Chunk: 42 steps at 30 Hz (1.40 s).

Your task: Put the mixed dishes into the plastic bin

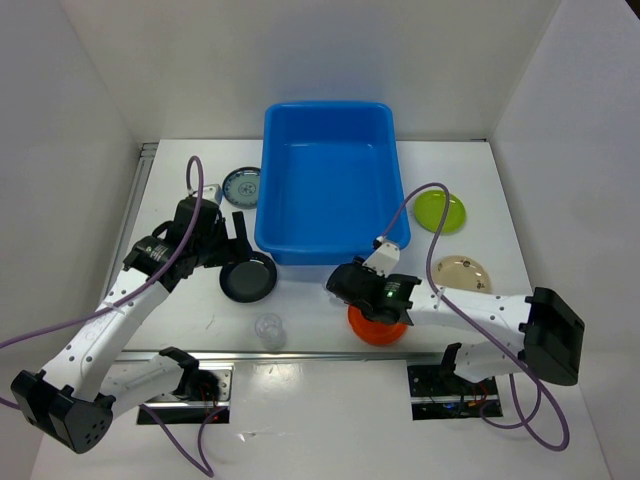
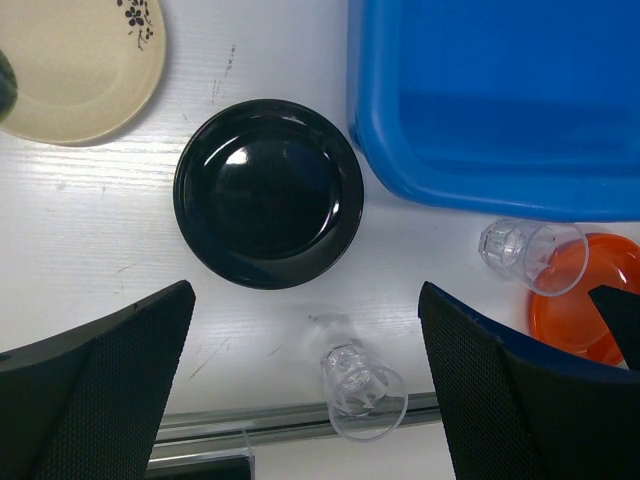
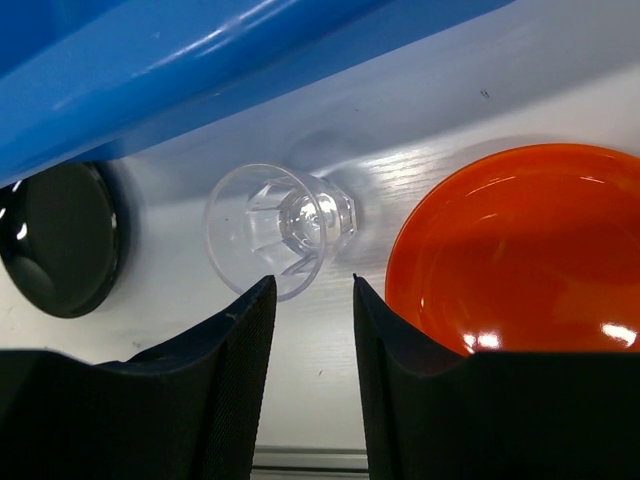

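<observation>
The blue plastic bin (image 1: 330,180) stands empty at the table's centre back. My left gripper (image 1: 228,243) is open and empty, above the black plate (image 2: 268,192). One clear glass cup (image 2: 365,390) stands between its fingers' line and the table's front rail. My right gripper (image 3: 312,285) is open by a narrow gap and empty. It hovers just short of the second glass cup (image 3: 280,228), beside the orange plate (image 3: 520,250). This cup is hidden under the right gripper (image 1: 345,282) in the top view.
A blue-patterned plate (image 1: 242,186) lies left of the bin. A lime green plate (image 1: 439,211) and a cream plate (image 1: 463,273) lie to its right. A second cream plate (image 2: 80,65) lies under my left arm. The metal rail (image 1: 320,356) runs along the front edge.
</observation>
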Each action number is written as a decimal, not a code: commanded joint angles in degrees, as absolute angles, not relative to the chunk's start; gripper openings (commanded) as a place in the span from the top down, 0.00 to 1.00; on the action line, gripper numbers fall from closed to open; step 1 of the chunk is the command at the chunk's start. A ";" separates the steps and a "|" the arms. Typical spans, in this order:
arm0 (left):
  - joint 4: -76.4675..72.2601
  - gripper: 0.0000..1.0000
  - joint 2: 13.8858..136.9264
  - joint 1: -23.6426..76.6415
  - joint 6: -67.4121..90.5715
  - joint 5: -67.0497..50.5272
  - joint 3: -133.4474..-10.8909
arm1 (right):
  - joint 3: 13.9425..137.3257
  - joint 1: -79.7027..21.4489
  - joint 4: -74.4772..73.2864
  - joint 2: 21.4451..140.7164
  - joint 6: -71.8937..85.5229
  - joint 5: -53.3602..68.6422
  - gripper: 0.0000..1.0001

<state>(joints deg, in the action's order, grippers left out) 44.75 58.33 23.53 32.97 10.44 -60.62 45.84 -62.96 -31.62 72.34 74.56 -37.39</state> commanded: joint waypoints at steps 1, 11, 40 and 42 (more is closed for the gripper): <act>43.07 0.00 57.83 23.29 31.82 10.55 -60.29 | 46.05 -62.84 -29.89 74.52 76.20 -41.83 0.58; 43.07 0.00 57.30 23.29 31.82 10.02 -59.24 | 44.39 -62.84 -27.07 77.52 76.20 -41.31 0.68; 40.96 0.00 54.67 23.29 31.82 10.02 -57.66 | 63.08 -62.32 -43.76 50.63 55.72 -22.55 0.99; 40.96 0.00 54.67 23.29 31.82 10.54 -57.66 | 69.50 -60.13 -45.16 53.32 53.97 -26.00 0.99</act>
<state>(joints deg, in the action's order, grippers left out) 42.98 56.01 23.53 32.95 10.35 -57.74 62.08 -62.17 -41.32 52.25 57.21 -20.67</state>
